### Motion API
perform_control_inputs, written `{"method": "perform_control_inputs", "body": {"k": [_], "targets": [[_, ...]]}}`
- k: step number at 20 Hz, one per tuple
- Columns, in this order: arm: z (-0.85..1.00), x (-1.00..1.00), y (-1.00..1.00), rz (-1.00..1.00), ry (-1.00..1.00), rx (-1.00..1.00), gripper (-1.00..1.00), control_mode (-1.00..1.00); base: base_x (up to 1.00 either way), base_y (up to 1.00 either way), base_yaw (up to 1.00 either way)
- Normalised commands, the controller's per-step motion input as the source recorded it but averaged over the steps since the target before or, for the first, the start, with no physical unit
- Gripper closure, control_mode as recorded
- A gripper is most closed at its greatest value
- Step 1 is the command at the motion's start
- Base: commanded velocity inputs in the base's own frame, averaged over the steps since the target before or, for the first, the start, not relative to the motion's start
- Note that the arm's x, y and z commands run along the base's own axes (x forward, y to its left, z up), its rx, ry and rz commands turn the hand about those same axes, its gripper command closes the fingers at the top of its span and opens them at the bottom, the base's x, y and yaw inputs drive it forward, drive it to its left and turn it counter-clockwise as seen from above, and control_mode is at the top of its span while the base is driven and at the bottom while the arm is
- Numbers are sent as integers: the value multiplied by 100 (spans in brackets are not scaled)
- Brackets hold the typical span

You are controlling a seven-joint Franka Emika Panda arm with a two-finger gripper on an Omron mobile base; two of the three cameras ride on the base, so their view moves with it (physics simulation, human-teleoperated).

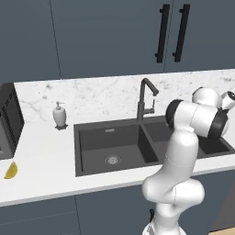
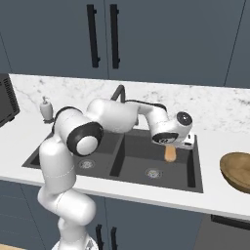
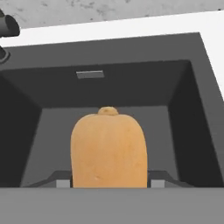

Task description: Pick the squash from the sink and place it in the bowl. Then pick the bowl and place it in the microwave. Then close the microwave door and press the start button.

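My gripper (image 2: 170, 148) is shut on the squash (image 2: 170, 154), a stubby orange-yellow vegetable that hangs from the hand over the right basin of the dark sink (image 2: 190, 168). In the hand view the squash (image 3: 108, 151) stands between the two fingertips (image 3: 64, 183), with the basin floor well below it. The wooden bowl (image 2: 238, 171) rests on the white counter to the right of the sink, cut off by the frame edge. A black appliance (image 1: 9, 120) stands at the far left of the counter; I cannot tell whether it is the microwave.
The dark faucet (image 1: 146, 98) rises behind the divider between the basins. A white soap dispenser (image 1: 59, 114) stands at the back left of the sink. A yellow wedge (image 1: 11, 170) lies on the counter near the black appliance. Dark cabinets hang above.
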Motion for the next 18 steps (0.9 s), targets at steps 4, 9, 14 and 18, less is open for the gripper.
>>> {"method": "perform_control_inputs", "body": {"k": [4, 9, 14, 18], "targets": [[85, -37, -69, -15, -2, 0, 100, -100, 0, 0, 0], [51, -48, -62, -20, -11, 0, 100, -100, 0, 0, 0], [9, -55, -47, -18, -7, 0, 100, -100, 0, 0, 0], [17, -41, -46, -16, -16, -2, 100, -100, 0, 0, 0]]}}
